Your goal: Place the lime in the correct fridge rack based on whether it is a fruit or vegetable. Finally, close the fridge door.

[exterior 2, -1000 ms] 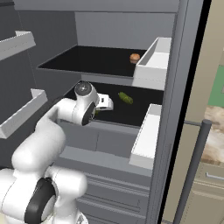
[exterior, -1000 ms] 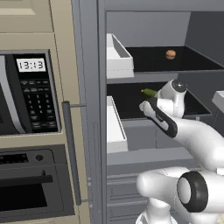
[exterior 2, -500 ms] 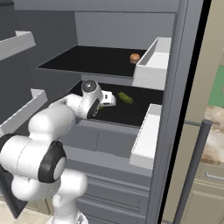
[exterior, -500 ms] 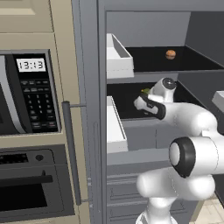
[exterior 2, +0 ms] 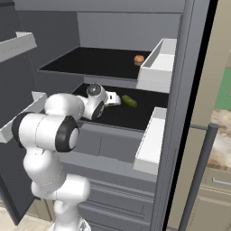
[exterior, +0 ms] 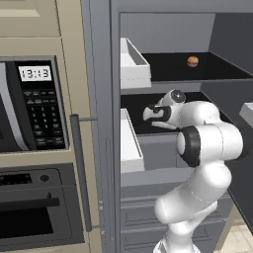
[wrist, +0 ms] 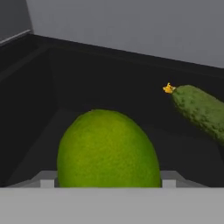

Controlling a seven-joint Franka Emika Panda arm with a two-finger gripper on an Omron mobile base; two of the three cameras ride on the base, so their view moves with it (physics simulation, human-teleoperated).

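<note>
the hand (exterior 2: 118,99), having swung left across the lower black fridge rack (exterior 2: 135,116), pinches the round yellow-green lime (wrist: 108,149) beside the long olive-green vegetable (wrist: 200,110) (likely the wrong rack; the orange-brown item (exterior: 192,61) sits above).

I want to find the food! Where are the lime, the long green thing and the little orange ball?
round yellow-green lime (wrist: 107,148), hand view, middle.
long olive-green vegetable (exterior 2: 129,101), right base view, middle.
round orange-brown item (exterior: 192,61), left base view, middle.
</note>
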